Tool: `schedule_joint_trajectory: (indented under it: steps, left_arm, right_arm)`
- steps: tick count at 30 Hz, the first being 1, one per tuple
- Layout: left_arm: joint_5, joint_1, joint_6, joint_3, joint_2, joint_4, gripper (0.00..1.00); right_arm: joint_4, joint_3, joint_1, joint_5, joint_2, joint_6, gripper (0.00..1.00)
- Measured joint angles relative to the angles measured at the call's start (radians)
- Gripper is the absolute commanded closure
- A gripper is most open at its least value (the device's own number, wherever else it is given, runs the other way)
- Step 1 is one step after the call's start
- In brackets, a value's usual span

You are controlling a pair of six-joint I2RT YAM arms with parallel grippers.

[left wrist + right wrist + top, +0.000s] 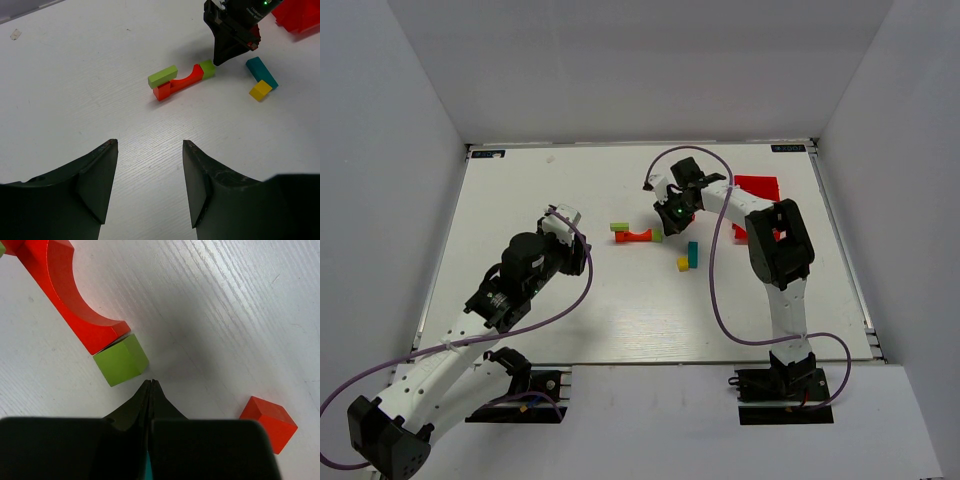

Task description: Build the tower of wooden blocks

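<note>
Blocks lie flat on the table point(520, 190), 1 stacked: a red arch point(181, 82) has a green bar point(163, 76) on top of 1 end and a green cube point(121, 360) touching the other, while a teal bar point(261, 71) and a yellow cube point(260, 90) sit nearby. The right gripper point(151, 383) has its tips pressed together, empty, just beside the green cube. The left gripper point(149, 144) is spread wide, empty, well apart. Taking the cube is the likely step: spread the right tips, straddle 2 flat faces squarely, and avoid dragging the arch.
</note>
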Motion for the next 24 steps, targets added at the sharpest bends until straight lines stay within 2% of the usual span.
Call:
schedule_joint_trajectory:
  steps: [24]
  left_arm:
    - [0.000,0.000,0.000,0.000,0.000,0.000,0.35]
  right_arm:
    - [0.000,0.000,0.001,-0.038,0.000,0.003,1.00]
